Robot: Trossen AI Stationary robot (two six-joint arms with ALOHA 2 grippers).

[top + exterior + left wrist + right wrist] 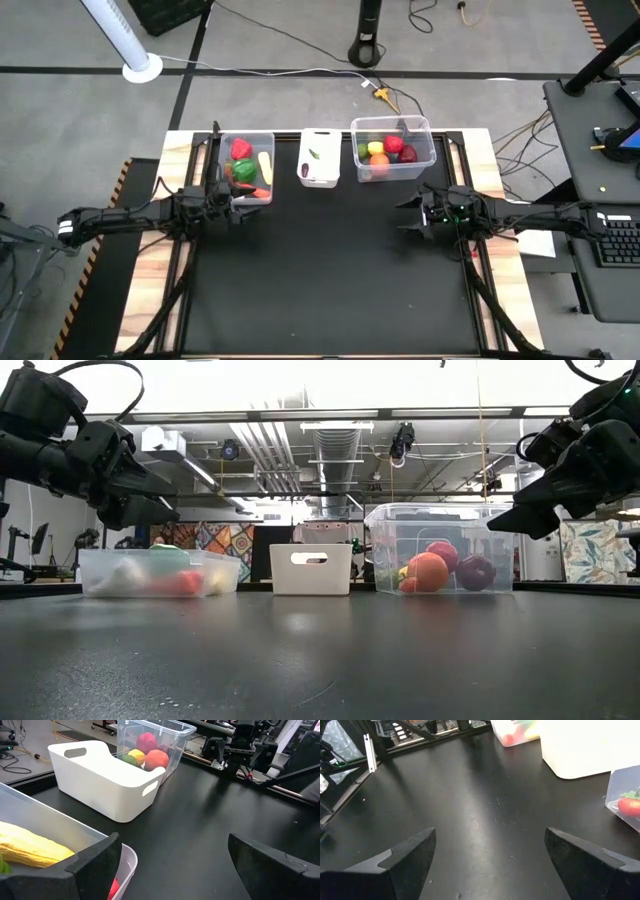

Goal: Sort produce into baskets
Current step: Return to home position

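The produce lies in the baskets. The left clear tub point(245, 167) holds a red pepper, green pepper, yellow piece and carrot. The small white tub point(319, 157) stands at the middle far side. The right clear tub point(392, 150) holds red, orange, yellow and green fruit; it also shows in the low view point(440, 547). My left gripper point(243, 209) is open and empty, above the table just near of the left tub. My right gripper point(410, 214) is open and empty, above the table near of the right tub.
The black table top point(330, 270) stretches bare from the tubs to the near edge. Wooden side boards and the arms' bases flank it. A desk with a keyboard stands off the table's right side.
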